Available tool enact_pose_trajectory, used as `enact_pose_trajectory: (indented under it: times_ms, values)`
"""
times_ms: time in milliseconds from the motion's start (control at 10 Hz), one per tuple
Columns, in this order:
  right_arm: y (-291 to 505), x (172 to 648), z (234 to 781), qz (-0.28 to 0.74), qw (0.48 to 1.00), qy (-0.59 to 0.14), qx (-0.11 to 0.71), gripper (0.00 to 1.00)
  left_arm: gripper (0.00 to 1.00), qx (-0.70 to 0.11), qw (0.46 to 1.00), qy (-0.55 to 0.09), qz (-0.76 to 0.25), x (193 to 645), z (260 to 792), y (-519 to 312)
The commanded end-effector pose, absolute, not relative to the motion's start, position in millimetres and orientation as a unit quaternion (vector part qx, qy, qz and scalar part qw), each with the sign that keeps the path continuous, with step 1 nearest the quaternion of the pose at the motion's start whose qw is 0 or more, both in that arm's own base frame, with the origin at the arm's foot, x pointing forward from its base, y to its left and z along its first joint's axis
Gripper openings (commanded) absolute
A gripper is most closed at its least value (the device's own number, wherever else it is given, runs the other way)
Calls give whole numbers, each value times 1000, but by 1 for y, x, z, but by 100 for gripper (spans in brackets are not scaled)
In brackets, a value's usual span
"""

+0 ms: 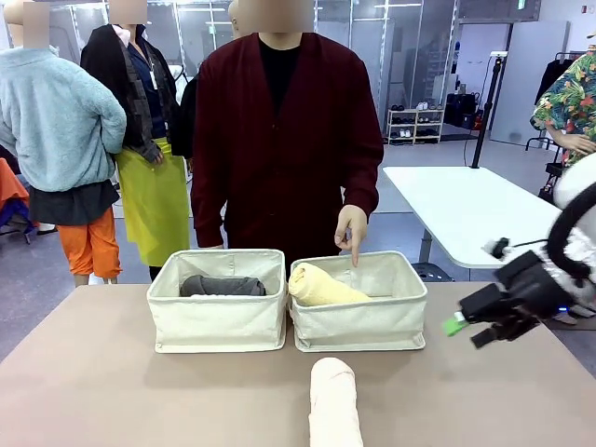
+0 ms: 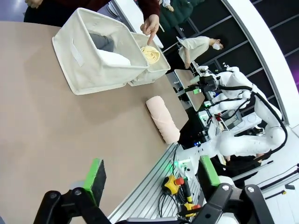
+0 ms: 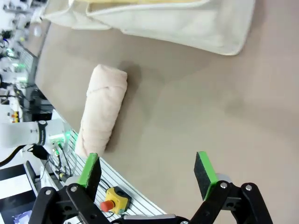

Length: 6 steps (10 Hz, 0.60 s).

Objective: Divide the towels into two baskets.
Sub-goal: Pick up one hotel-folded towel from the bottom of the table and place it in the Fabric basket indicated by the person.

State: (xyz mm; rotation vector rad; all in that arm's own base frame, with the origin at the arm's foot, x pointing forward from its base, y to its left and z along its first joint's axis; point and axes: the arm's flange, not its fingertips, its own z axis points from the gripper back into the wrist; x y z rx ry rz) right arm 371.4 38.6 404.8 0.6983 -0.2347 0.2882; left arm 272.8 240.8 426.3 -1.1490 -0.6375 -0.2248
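Note:
Two cream canvas baskets stand side by side at the table's middle. The left basket (image 1: 219, 321) holds a dark grey rolled towel (image 1: 223, 286); in the left wrist view a white towel (image 2: 114, 58) lies beside the grey one. The right basket (image 1: 358, 321) holds a pale yellow towel (image 1: 321, 287), and the person's finger (image 1: 353, 250) points down into it. A cream rolled towel (image 1: 333, 405) lies on the table at the front edge. My right gripper (image 1: 470, 331) hovers open to the right of the right basket. My left gripper (image 2: 149, 179) is open above the table's near edge.
A person in a dark red cardigan (image 1: 284, 140) stands behind the baskets. A white table (image 1: 475, 209) stands at the back right. An emergency-stop button (image 2: 179, 181) sits off the table's front edge.

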Motion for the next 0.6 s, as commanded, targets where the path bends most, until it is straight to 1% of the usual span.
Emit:
enact_pose_trajectory:
  times_ms: [0, 200, 500]
  values:
    - [80, 362, 391, 137, 933, -86, 321, 100, 100, -535, 784, -297, -107, 269, 427, 242]
    - [117, 360, 377, 123, 942, -68, 306, 100, 100, -535, 784, -297, -107, 269, 427, 242]
    - [164, 352, 353, 105, 939, -66, 322, 100, 100, -535, 784, -297, -107, 269, 427, 242]
